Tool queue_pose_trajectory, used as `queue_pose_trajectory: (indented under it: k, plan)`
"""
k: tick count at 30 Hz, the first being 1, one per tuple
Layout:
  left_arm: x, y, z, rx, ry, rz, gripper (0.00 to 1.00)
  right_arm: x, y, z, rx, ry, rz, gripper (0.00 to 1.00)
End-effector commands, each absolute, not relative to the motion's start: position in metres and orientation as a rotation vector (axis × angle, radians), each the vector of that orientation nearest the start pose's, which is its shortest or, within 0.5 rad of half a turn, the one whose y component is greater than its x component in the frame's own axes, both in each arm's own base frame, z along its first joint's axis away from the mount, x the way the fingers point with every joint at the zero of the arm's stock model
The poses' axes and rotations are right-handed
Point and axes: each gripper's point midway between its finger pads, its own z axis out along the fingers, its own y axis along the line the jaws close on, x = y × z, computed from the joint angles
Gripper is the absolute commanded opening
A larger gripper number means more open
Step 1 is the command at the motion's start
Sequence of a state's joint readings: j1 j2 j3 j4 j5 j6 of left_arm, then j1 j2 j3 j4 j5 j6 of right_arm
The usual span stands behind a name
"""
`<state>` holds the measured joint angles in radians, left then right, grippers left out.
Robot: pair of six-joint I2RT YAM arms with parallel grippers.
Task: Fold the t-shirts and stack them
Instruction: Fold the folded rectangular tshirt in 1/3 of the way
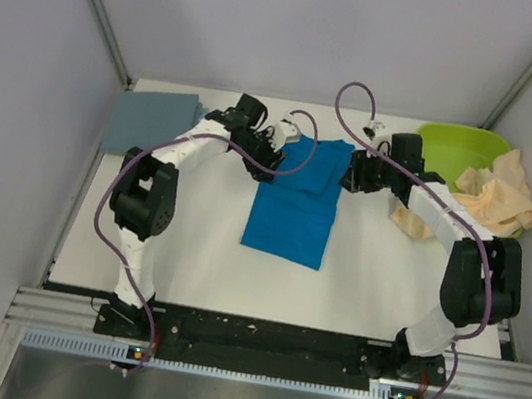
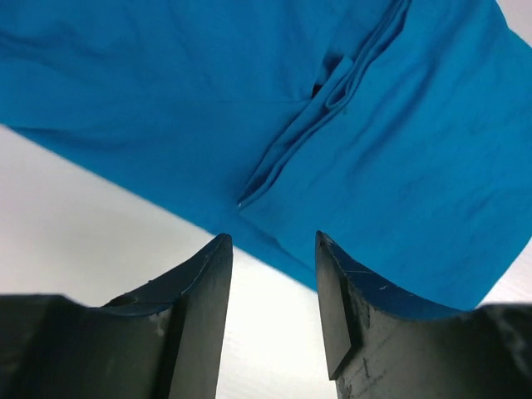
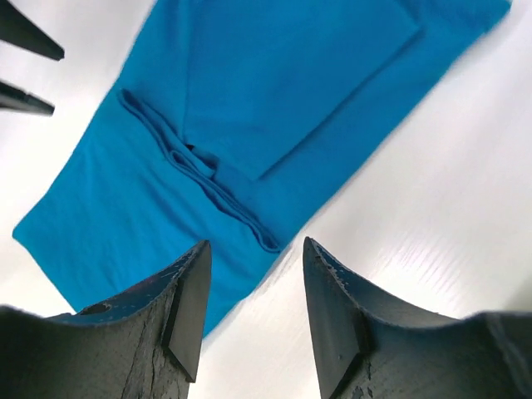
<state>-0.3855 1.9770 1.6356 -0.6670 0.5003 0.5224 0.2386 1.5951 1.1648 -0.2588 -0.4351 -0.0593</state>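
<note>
A bright blue t-shirt [image 1: 298, 200] lies flat and partly folded in the middle of the white table; it also shows in the left wrist view [image 2: 249, 108] and the right wrist view [image 3: 249, 116]. My left gripper [image 1: 274, 163] is open and empty at the shirt's left edge [image 2: 273, 243]. My right gripper [image 1: 348, 180] is open and empty at the shirt's right edge [image 3: 253, 249]. A pale cream-peach t-shirt [image 1: 497, 201] lies crumpled at the right. A folded grey-blue t-shirt [image 1: 153, 123] lies flat at the back left.
A lime-green plastic tub [image 1: 458, 149] stands at the back right, beside the cream-peach shirt. Grey walls enclose the table on three sides. The left gripper's fingers [image 3: 25, 66] show at the upper left of the right wrist view.
</note>
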Motion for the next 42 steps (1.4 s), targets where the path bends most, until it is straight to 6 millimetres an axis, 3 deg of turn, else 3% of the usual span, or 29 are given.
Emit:
queue_pose_trajectory:
  k: [1, 8, 12, 16, 20, 21, 23, 24, 28, 34, 37, 42]
  plan:
    - [0.415, -0.253, 0.095, 1.167, 2.237, -0.711, 0.5, 0.383, 0.165, 0.093, -0.231, 2.441, 0.653, 0.48]
    - [0.42, -0.258, 0.07, 1.105, 2.291, -0.752, 0.5, 0.375, 0.174, 0.064, -0.26, 2.515, 0.685, 0.45]
    - [0.419, -0.261, 0.07, 1.112, 2.283, -0.771, 0.33, 0.371, 0.183, 0.052, -0.267, 2.545, 0.736, 0.32]
    - [0.415, -0.264, 0.068, 1.129, 2.285, -0.811, 0.36, 0.367, 0.186, 0.042, -0.265, 2.577, 0.759, 0.32]
    - [0.416, -0.262, 0.065, 1.139, 2.3, -0.796, 0.35, 0.369, 0.184, 0.04, -0.267, 2.577, 0.744, 0.22]
    - [0.417, -0.262, 0.065, 1.135, 2.301, -0.798, 0.29, 0.37, 0.185, 0.041, -0.27, 2.573, 0.747, 0.16]
    - [0.417, -0.263, 0.066, 1.131, 2.3, -0.8, 0.02, 0.373, 0.186, 0.042, -0.279, 2.563, 0.748, 0.06]
    - [0.417, -0.264, 0.068, 1.124, 2.301, -0.803, 0.0, 0.374, 0.188, 0.044, -0.287, 2.555, 0.753, 0.01]
    - [0.414, -0.261, 0.08, 1.128, 2.276, -0.795, 0.0, 0.378, 0.191, 0.053, -0.31, 2.515, 0.775, 0.0]
    - [0.416, -0.236, 0.107, 1.033, 2.238, -0.705, 0.0, 0.379, 0.197, 0.074, -0.366, 2.45, 0.757, 0.0]
    - [0.415, -0.229, 0.105, 1.03, 2.235, -0.681, 0.0, 0.381, 0.199, 0.072, -0.357, 2.459, 0.76, 0.0]
    - [0.418, -0.224, 0.085, 1.007, 2.324, -0.655, 0.0, 0.387, 0.197, 0.063, -0.335, 2.479, 0.735, 0.0]
